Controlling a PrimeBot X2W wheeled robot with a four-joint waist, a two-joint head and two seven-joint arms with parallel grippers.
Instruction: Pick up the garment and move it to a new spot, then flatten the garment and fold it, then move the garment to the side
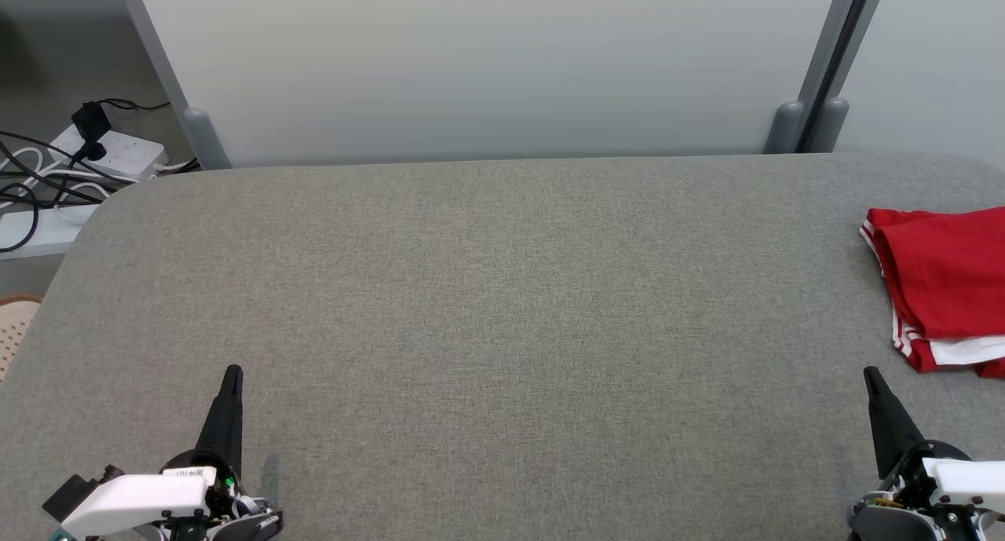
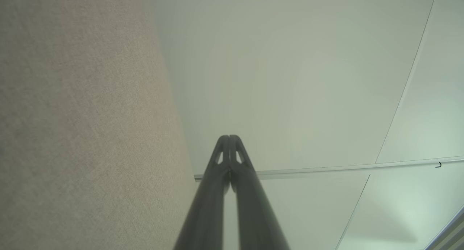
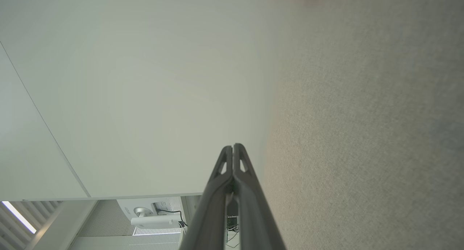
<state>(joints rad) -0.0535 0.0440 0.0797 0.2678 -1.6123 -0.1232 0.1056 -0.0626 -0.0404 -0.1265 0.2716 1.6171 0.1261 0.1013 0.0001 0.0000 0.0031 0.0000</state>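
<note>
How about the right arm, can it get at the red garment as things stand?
Probably yes. The red garment lies on the grey table ahead of the right gripper and a little to its right, with nothing standing between them. The gripper is shut, so it would have to open first.

I see open room across the grey table (image 1: 502, 305); a red garment (image 1: 942, 290) blocks its right edge, a white panel (image 1: 487, 62) the back.

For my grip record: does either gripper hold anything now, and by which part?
Nothing is held. The left gripper and the right gripper are both shut and empty; the red garment lies apart from them on the table, far right.
</note>
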